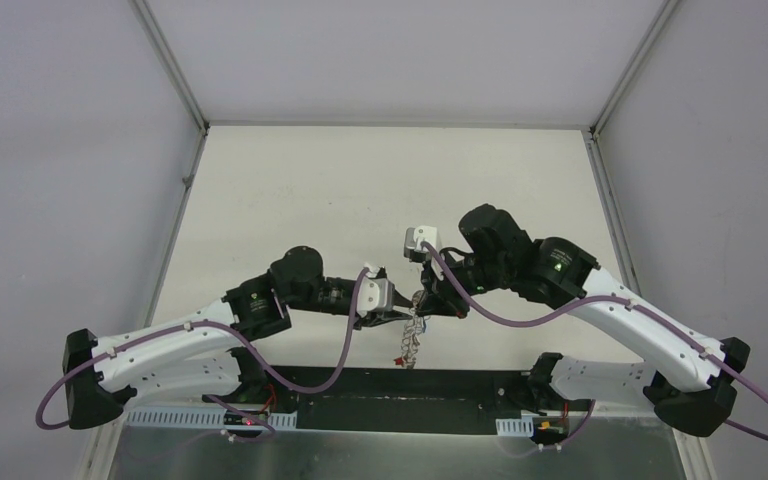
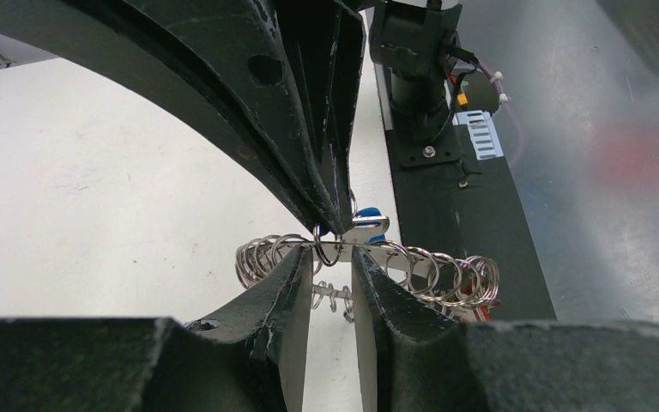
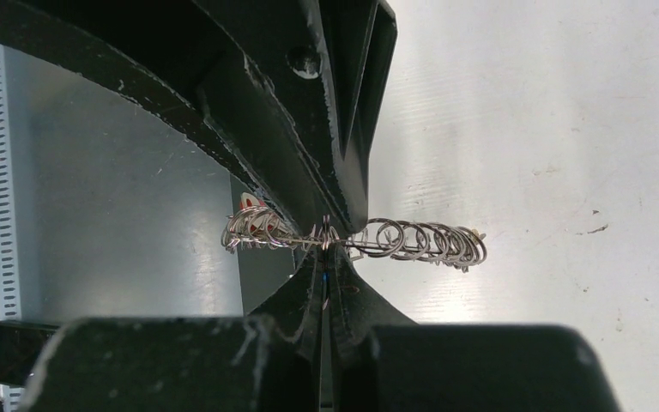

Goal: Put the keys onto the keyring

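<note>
Top external view shows both arms bent inward so that the left gripper (image 1: 407,316) and right gripper (image 1: 430,303) meet tip to tip over the table (image 1: 360,200). They meet about midway between its left and right edges and close to the near edge. The keyring (image 1: 412,340), a chain of linked silver rings, hangs between them. It trails toward the black rail (image 1: 390,385) along the near edge; whether its lower end touches the surface I cannot tell.

Left wrist view: the left fingers (image 2: 287,296) stand apart, and the slim gap between them shows pale table and a few rings behind. The chain runs crosswise just past their tips. Nothing is plainly pinched between them, so this pincer reads as open. The right gripper's tips come down from above, pressed together on one ring of the chain. Just beside those tips sits the blue key (image 2: 365,225), its blue tag above a bit of silver metal, touching the chain. A speck of red shows at the chain's right end.

Right wrist view: the right fingers (image 3: 305,296) are closed against each other with a single ring clamped at their tips, and the chain stretches out to both sides. A red tag (image 3: 248,203) peeks from behind the chain's left end.
</note>
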Robot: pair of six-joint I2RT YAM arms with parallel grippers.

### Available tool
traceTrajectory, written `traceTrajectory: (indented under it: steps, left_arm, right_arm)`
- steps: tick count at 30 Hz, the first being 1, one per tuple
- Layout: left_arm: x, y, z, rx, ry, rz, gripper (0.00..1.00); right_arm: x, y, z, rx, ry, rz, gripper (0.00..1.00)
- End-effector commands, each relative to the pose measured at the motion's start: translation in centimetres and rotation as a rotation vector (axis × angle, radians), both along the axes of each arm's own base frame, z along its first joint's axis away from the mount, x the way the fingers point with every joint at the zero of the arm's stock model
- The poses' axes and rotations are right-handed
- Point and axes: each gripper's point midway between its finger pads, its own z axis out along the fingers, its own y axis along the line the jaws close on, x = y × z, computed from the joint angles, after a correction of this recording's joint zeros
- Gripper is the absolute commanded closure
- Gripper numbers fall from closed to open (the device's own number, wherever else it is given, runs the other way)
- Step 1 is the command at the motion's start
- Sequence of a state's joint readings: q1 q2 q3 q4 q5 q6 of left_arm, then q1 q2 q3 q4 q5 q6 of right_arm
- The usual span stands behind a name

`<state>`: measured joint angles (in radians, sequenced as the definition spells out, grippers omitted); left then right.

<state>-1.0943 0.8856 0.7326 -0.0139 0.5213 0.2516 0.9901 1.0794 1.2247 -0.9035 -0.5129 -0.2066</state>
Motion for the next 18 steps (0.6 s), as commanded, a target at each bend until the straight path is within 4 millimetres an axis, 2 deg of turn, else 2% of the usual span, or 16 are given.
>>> traceTrajectory:
  steps: [1, 9, 12, 16, 18]
  left_arm:
    - [-0.37, -0.65, 2.48, -0.07, -0.028, -0.027, 0.76]
    - [-0.02, -1.03, 2.72, -0.077, -0.031, -0.017, 0.73]
    - [0.01, -1.12, 2.87, -0.08, -0.032, -0.018, 0.8]
    - [-0.05, -1.19, 3.0, -0.081, -0.031, -0.023, 0.99]
    - [-0.13, -1.16, 2.98, -0.081, -0.024, -0.025, 1.0]
  right_arm:
    - [0.09, 1.23, 2.64, 0.104, -0.027, 0.014, 1.0]
    - [0.07, 1.27, 2.61, 0.107, -0.026, 0.015, 1.0]
    - [0.07, 1.27, 2.48, 0.105, -0.026, 0.016, 1.0]
    - [0.11, 1.3, 2.33, 0.103, -0.026, 0.014, 1.0]
    - [0.24, 1.31, 2.37, 0.104, -0.03, 0.01, 1.0]
